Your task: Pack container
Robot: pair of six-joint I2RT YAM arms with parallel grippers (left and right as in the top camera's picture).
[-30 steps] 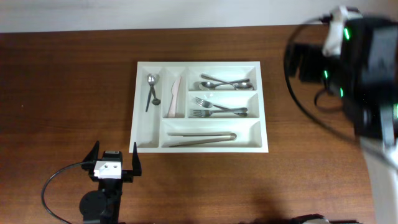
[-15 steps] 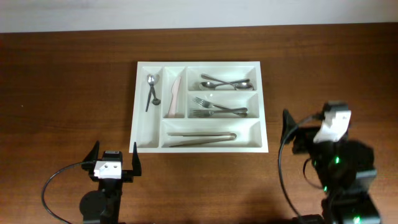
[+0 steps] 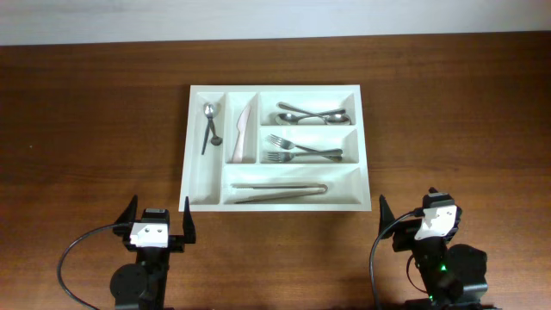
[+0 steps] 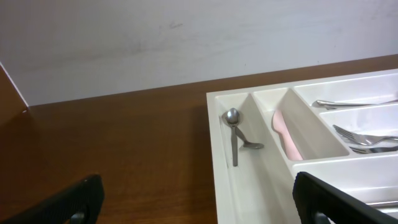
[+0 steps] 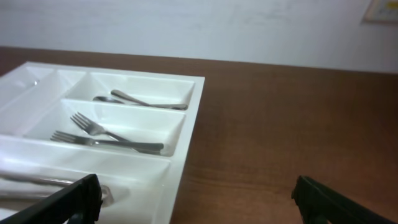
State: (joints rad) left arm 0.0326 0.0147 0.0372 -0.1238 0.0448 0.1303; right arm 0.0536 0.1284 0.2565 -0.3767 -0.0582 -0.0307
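I've got the tray [image 3: 186,146] lying flat on the bench [image 3: 86,129] with spoons [image 3: 312,114], forks [image 3: 310,153] and tongs [image 3: 320,188] in it. Left hand [image 3: 159,215] sits just off the tray's near-left corner, right hand [image 3: 411,215] off its near-right corner, both spread wide and empty.

no text, label, brand or number can be read anywhere. a small pale framed plate [image 5: 380,9] on the wall [image 5: 186,25], in the right wrist view's upper corner, is too blurred to make out.
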